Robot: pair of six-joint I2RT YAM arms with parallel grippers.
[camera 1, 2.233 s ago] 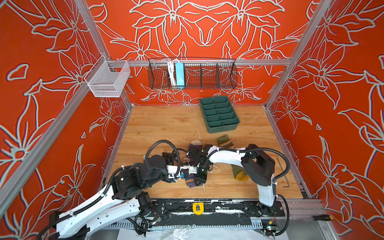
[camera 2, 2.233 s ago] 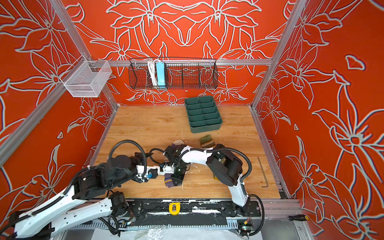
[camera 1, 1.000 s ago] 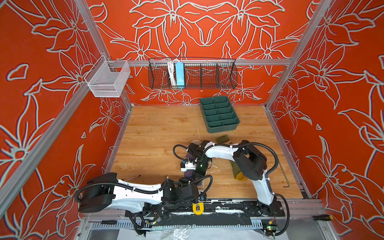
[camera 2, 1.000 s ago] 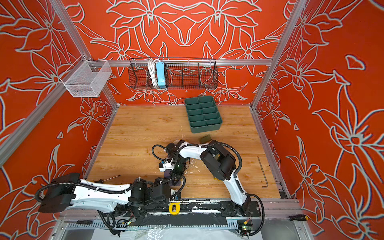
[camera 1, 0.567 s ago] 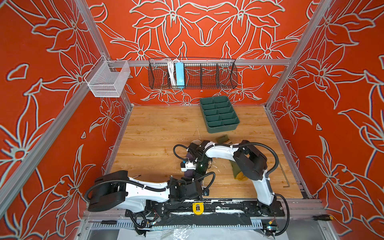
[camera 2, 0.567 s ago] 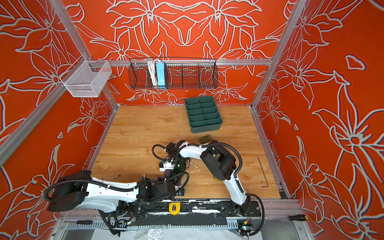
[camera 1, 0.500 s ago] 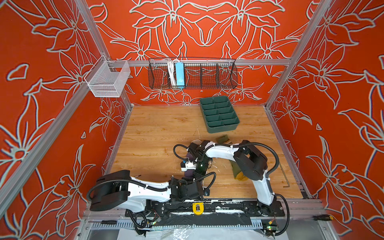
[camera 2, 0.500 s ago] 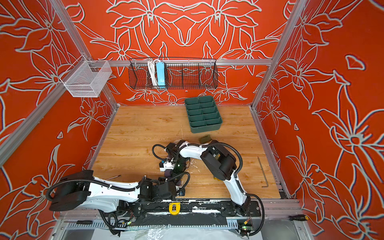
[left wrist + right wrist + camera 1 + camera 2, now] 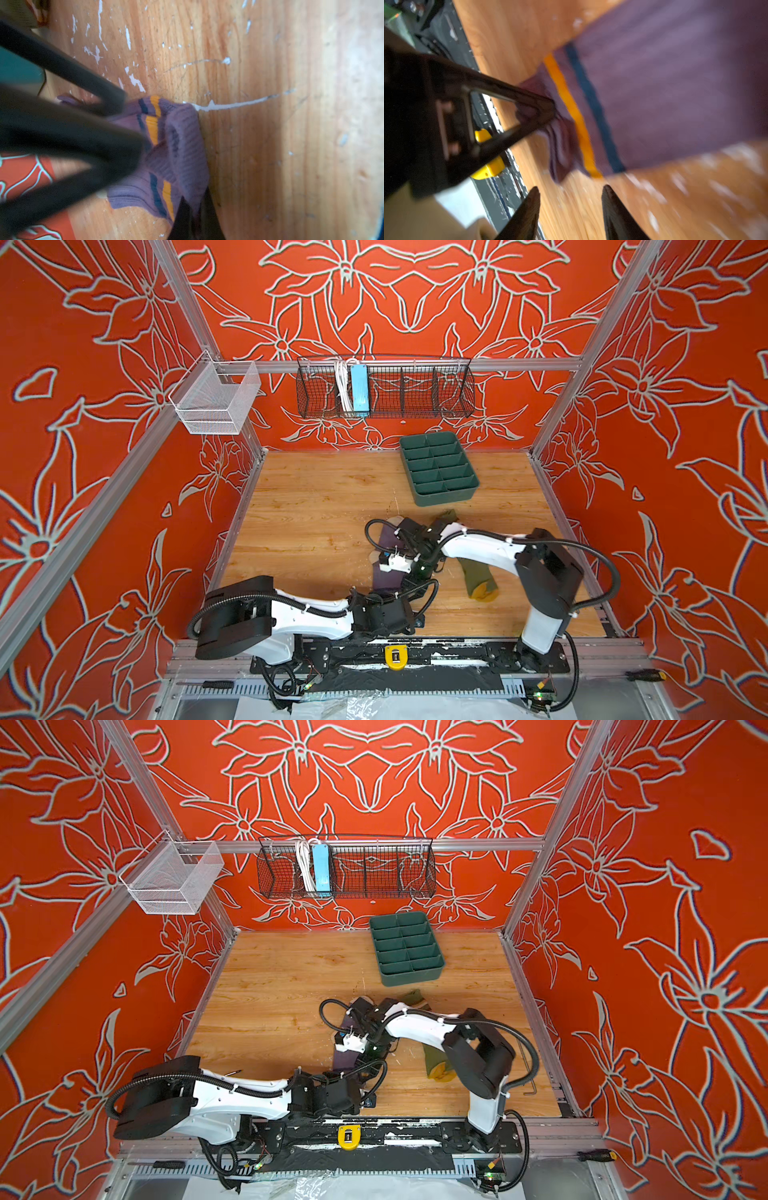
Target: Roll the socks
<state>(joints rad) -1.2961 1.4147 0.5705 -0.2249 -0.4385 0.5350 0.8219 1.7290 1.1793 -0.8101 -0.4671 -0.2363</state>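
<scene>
- Pinching the striped cuff of the purple sock [image 9: 182, 145], the left end effector [image 9: 195, 199] has its fingertips pressed together on the fabric; the cuff is bunched and folded over at the grip.
- Right end effector [image 9: 570, 189]: jaws spread, nothing between them, only bare wood showing in the gap. It sits just beside the cuff edge of the purple sock, apart from the fabric.
- The right wrist view confirms the left grip: the black triangular finger meets the gathered cuff next to the yellow and navy stripes. This view is blurred.
- Purple sock location: in both top views it lies on the wooden surface [image 9: 316, 510] near the front centre, largely covered by the two wrists, running from under the right wrist down to the left one.
- Olive green sock [image 9: 478, 576]: flat on the surface to the right of the purple sock, partly under the right arm, mustard toe toward the front, not gripped by either arm.
- Green divided tray [image 9: 446, 497]: at the back of the surface, well apart from both socks.
</scene>
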